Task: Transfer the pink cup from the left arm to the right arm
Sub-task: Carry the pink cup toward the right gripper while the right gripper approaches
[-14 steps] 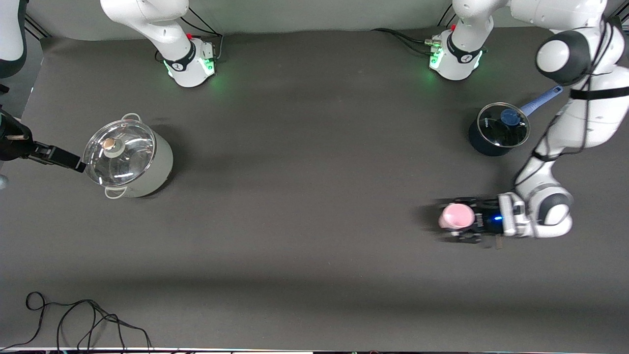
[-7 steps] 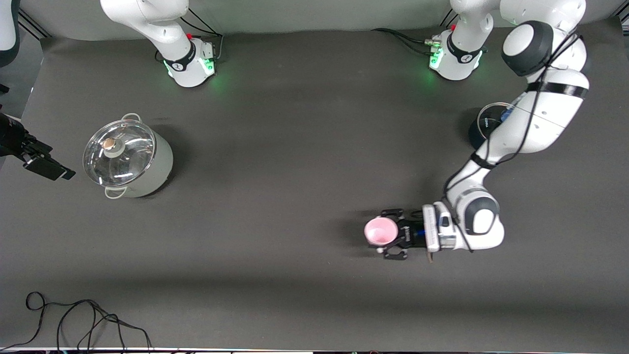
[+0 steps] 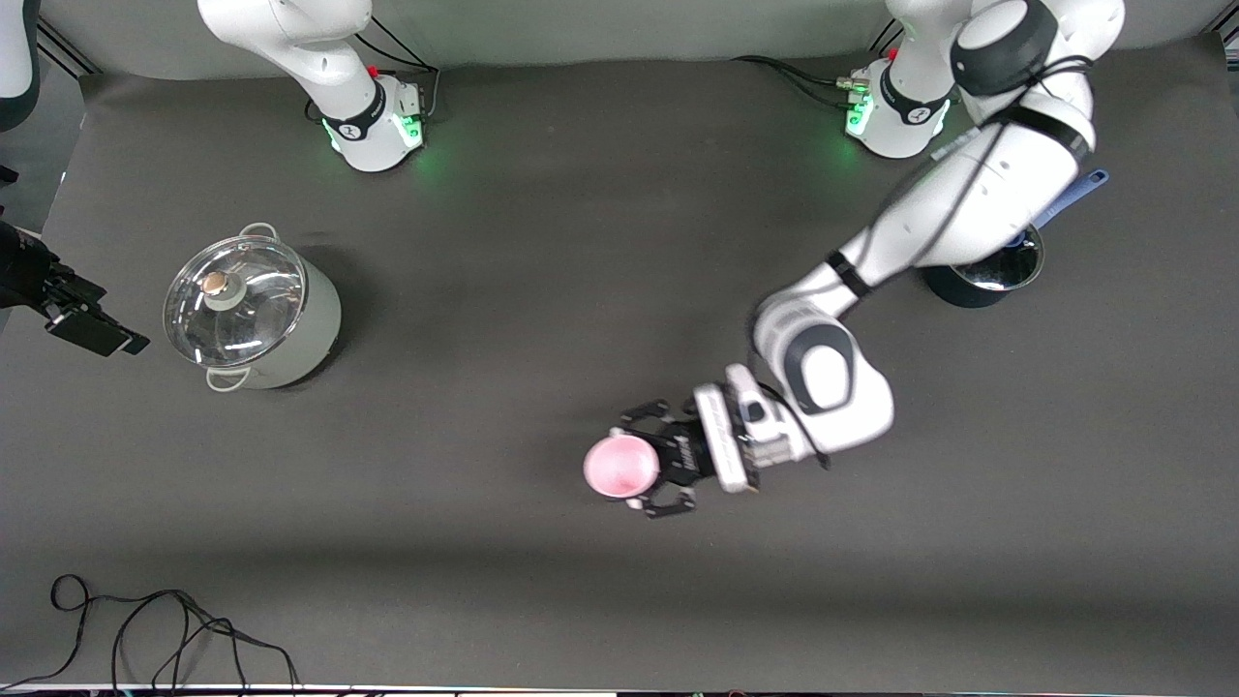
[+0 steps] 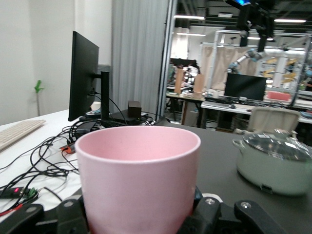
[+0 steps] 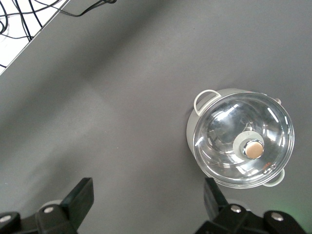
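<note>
Pink cup (image 3: 621, 466): upright, clamped in the jaws of the left gripper (image 3: 650, 468), over mid-desk (image 3: 542, 319). Right gripper (image 3: 92, 331): jaws apart, empty, at the right arm's end beside the lidded pale-green stockpot (image 3: 254, 308). Dark saucepan (image 3: 982, 276): under the left arm.

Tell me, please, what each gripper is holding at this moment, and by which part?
The left gripper holds the pink cup upright by its side wall, over the table's middle. The right gripper, open beside the lidded pot, holds nothing.
</note>
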`<action>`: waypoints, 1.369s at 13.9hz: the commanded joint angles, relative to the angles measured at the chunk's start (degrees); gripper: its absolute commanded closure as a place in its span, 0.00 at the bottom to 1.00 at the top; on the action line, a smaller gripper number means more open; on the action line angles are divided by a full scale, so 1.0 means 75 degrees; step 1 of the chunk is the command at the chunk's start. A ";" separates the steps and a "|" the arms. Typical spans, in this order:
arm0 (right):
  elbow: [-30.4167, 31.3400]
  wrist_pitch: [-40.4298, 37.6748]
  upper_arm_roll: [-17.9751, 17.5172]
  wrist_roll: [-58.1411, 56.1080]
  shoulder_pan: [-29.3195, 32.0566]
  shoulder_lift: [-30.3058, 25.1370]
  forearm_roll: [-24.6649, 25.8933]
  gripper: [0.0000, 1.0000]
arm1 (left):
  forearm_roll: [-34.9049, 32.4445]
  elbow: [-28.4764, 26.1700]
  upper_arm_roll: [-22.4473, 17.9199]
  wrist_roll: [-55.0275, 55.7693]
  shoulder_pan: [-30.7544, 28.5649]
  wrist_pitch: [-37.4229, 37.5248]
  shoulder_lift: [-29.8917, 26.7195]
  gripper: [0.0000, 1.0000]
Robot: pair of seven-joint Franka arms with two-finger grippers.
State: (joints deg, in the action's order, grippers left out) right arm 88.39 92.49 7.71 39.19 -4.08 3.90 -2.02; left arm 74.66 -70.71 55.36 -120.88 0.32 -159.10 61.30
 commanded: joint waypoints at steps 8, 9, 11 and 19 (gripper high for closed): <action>-0.0710 -0.0437 -0.0008 0.0621 -0.0908 0.0008 -0.0269 0.00 | 0.0053 0.2350 0.0095 0.1375 0.3238 -0.3182 -0.0274 1.00; -0.0815 -0.0507 -0.0008 0.0831 -0.1083 0.0008 -0.0281 0.00 | 0.0053 0.2420 0.0095 0.1375 0.3367 -0.3371 -0.0321 1.00; -0.1201 -0.0776 -0.0008 0.1335 -0.1376 0.0042 -0.0397 0.00 | 0.0018 0.2537 0.0083 0.1375 0.3531 -0.3431 -0.0321 1.00; -0.2525 -0.0812 -0.0008 0.3492 -0.3310 0.0920 -0.0668 0.00 | -0.0088 0.2666 0.0071 0.1387 0.3684 -0.3560 -0.0310 1.00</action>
State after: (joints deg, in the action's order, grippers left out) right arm 75.24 87.65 6.97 61.94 -26.32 6.12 -7.06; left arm 74.26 -51.89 57.10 -111.60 26.67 -184.85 59.52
